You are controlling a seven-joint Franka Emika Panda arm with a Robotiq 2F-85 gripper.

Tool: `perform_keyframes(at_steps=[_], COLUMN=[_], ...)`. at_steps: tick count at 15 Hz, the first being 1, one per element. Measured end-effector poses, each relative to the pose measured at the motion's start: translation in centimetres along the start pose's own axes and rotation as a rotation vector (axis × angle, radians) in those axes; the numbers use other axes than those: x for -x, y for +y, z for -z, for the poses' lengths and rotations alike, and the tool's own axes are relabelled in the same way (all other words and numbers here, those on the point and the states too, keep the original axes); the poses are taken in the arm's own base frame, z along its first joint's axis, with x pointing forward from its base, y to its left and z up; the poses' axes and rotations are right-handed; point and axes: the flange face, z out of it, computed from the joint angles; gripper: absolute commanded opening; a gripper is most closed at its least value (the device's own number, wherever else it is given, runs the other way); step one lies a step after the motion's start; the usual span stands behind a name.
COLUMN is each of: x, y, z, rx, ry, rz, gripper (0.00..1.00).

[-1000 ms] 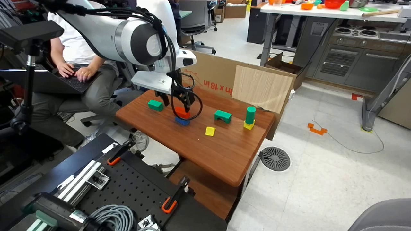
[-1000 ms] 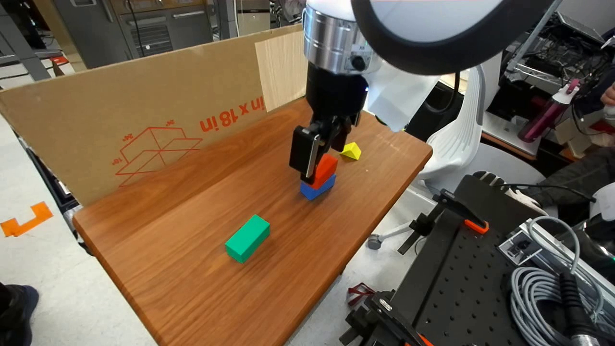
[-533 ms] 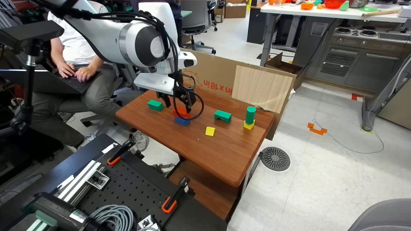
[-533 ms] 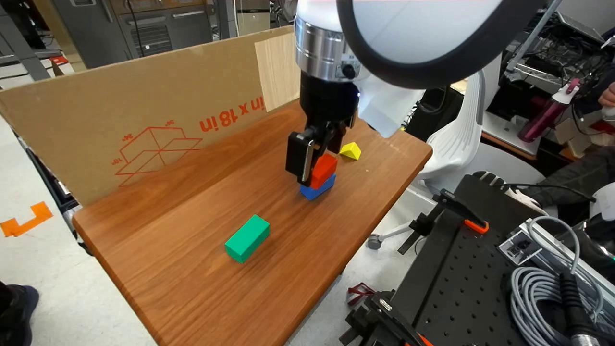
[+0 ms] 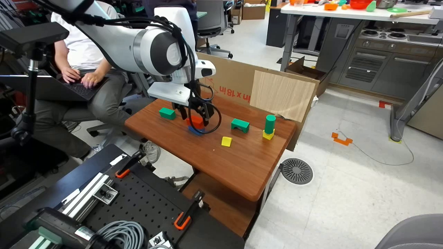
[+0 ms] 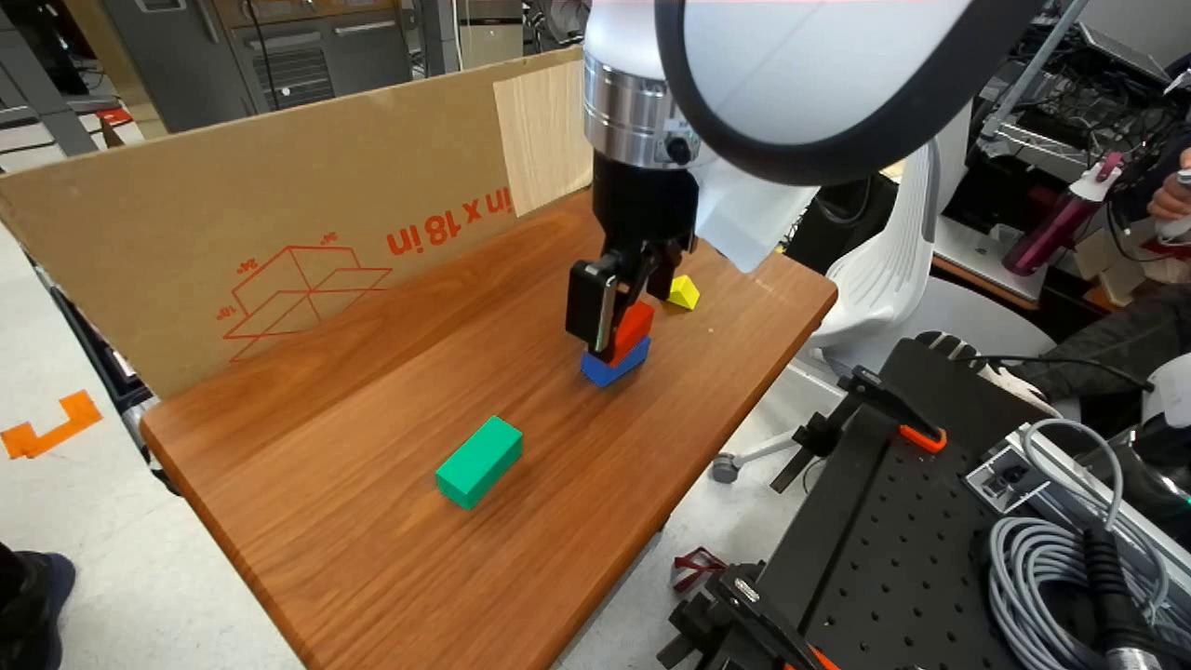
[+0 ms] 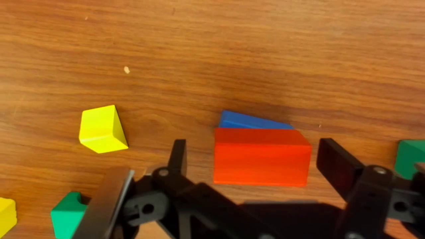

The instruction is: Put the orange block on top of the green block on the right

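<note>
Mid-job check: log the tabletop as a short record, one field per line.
pick: orange-red rectangular block
support: blue block, partly hidden, lying askew beneath it
fingers: black fingers, apart, one beyond each end of the orange-red block, gaps showing in the wrist view
green pieces: green rectangular block; green arched block; green cylinder, upright
yellow pieces: yellow wedge-like block; small yellow block under the cylinder
target: unclear; which green piece is rightmost differs between views
progress: orange-red block not yet gripped, and on no green block
</note>
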Motion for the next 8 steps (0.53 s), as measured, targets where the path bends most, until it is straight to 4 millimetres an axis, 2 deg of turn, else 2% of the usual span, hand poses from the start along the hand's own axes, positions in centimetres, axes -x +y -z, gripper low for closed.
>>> perform_keyframes(at_steps=[1,2,6,8], x=[0.1,0.2,0.1,-0.2], y=[0.1,0.1,-0.4,-0.6], z=[-0.2,-0.5,-1.3,-1.0], rx=[0.001,0.002,0.006,0.018], ry=[-0.010,-0.018,-0.043,-0.036], rz=[-0.005,-0.008,-0.012,-0.008], gripper=[0.75,0.74,0.42,0.42])
